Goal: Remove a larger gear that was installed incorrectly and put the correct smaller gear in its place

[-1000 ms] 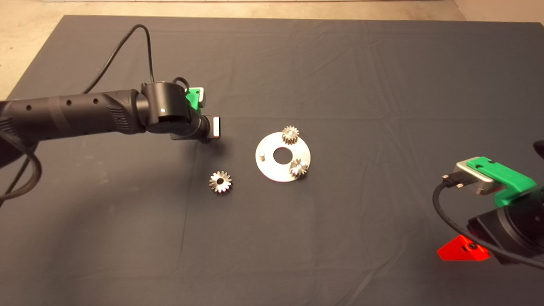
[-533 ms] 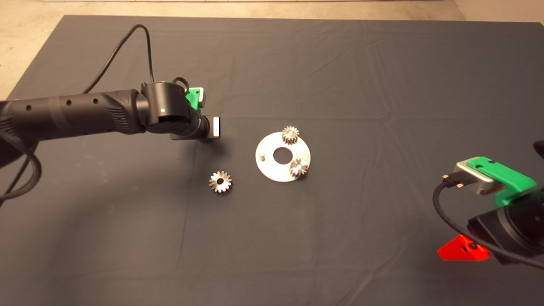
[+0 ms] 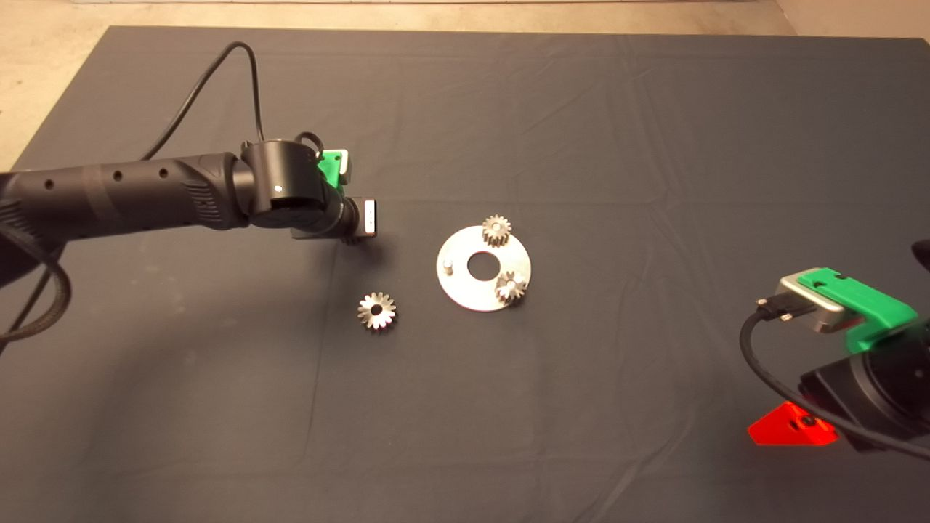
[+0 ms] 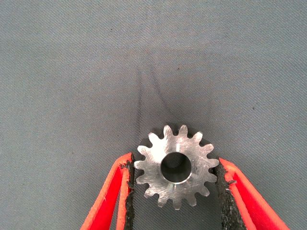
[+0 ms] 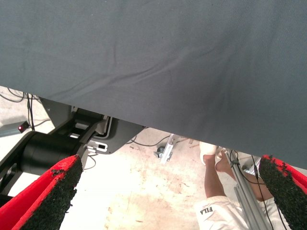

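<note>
Head view: the left gripper [image 3: 356, 218] is held over the mat's [image 3: 581, 109] middle, the bare pin [image 3: 449, 264] of the flat silver disc [image 3: 472, 294] lying just beside it toward the right edge; the shiny star-toothed larger gear [image 3: 376, 311] is laid aside nearer the front edge. Left wrist view: the dull, blunt-toothed smaller gear [image 4: 175, 166] is clamped flat between the black pads [image 4: 223, 184], bore facing up. Right wrist view: the right gripper [image 5: 170, 191], parked at the front-right corner, is spread wide on nothing.
</note>
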### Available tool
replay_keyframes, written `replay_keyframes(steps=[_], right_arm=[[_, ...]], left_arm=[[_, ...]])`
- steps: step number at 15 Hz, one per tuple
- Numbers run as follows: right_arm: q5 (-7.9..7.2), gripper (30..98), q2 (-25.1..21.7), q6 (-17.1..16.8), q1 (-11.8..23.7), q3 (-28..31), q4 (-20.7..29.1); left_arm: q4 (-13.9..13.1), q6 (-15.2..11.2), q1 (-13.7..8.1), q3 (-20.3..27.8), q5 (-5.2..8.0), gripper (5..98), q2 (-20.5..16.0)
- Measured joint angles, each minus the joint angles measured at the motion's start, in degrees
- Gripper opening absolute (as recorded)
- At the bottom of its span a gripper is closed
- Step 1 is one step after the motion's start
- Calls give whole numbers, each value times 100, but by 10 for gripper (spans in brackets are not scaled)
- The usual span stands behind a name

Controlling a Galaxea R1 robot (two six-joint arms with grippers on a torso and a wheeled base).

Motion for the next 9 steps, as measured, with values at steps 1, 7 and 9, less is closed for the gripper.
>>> replay_keyframes(steps=[1,7,9], right_arm=[[0,977,0,0,0,0,0],[2,977,1,2,0,0,0],[-2,977,0,0,0,0,0]], left_arm=[[0,4,0,0,0,356,1],[-174,19,30,402,27,354,9],[-475,-24,16,433,309,354,15]])
